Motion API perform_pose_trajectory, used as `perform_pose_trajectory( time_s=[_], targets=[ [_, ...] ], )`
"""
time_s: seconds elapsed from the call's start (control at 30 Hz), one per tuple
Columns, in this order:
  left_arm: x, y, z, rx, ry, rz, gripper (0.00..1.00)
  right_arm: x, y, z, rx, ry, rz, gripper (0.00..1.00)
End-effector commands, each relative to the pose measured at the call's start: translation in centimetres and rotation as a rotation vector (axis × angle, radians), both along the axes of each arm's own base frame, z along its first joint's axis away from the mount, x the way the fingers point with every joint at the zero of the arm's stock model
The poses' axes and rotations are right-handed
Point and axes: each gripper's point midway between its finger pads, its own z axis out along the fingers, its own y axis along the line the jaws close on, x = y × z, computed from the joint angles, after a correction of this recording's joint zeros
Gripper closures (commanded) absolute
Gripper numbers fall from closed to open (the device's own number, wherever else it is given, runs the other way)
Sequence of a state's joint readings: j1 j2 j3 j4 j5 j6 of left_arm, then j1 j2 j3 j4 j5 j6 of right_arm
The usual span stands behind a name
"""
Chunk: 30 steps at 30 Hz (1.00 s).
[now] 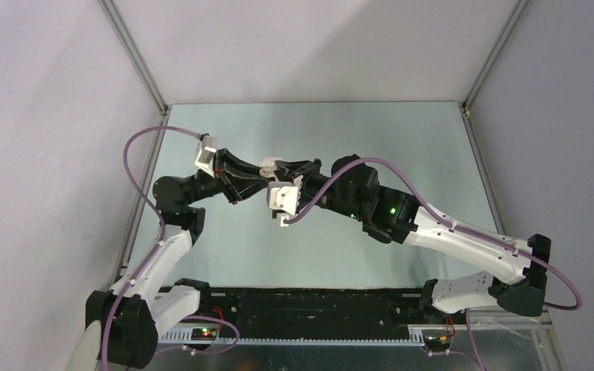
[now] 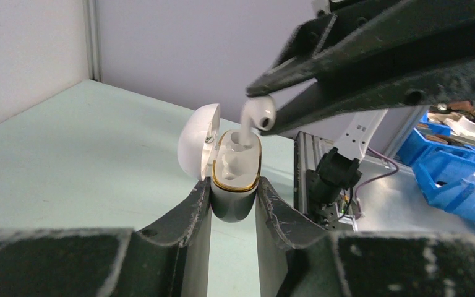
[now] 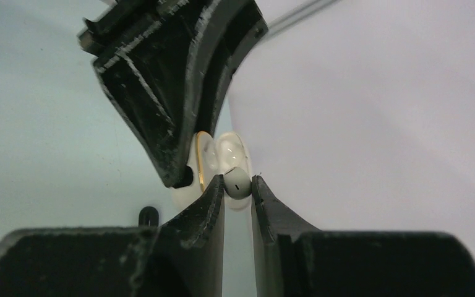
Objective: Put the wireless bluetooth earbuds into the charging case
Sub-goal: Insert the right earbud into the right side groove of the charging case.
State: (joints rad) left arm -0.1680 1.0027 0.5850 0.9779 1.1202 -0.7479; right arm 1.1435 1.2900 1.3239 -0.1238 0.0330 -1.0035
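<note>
My left gripper point(image 2: 234, 185) is shut on the white charging case point(image 2: 235, 199) and holds it upright above the table, its lid point(image 2: 195, 148) hinged open to the left. My right gripper point(image 2: 258, 112) is shut on one white earbud point(image 2: 260, 115); the earbud's stem points down into the far slot of the case. A white shape sits in the near slot point(image 2: 227, 167); I cannot tell whether it is the second earbud. In the right wrist view the earbud point(image 3: 237, 181) is pinched between my fingertips right against the case point(image 3: 205, 162). From above, both grippers meet at the table's middle point(image 1: 271, 168).
The pale green table point(image 1: 402, 139) lies below the grippers. Grey walls enclose the table on three sides. Blue bins point(image 2: 454, 179) and an aluminium rail point(image 2: 303, 164) stand beyond the table's edge.
</note>
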Motion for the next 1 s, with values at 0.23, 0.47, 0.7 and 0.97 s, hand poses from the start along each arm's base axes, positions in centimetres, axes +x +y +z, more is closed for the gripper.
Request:
perform_pose_trajectory(
  time_s=[0.23,0.47,0.7,0.97],
  targets=[
    [1.0,0.3,1.5,-0.048,-0.049,0.083,1.00,-2.1,1.5,0.2,-0.030,-0.070,0.130,0.90],
    [0.6,0.4,1.1,-0.036,-0.072,0.078,1.00,-0.5,0.9,0.9,-0.038,-0.137,0.041,1.00],
    [0.5,0.3,0.6,-0.021,-0.079,0.072,1.00,0.4,0.1,1.6,-0.015,-0.139,-0.028,1.00],
    [0.6,0.3,0.9,-0.021,-0.084,0.068,1.00,0.6,-0.2,1.1,-0.024,-0.114,-0.041,1.00]
  ],
)
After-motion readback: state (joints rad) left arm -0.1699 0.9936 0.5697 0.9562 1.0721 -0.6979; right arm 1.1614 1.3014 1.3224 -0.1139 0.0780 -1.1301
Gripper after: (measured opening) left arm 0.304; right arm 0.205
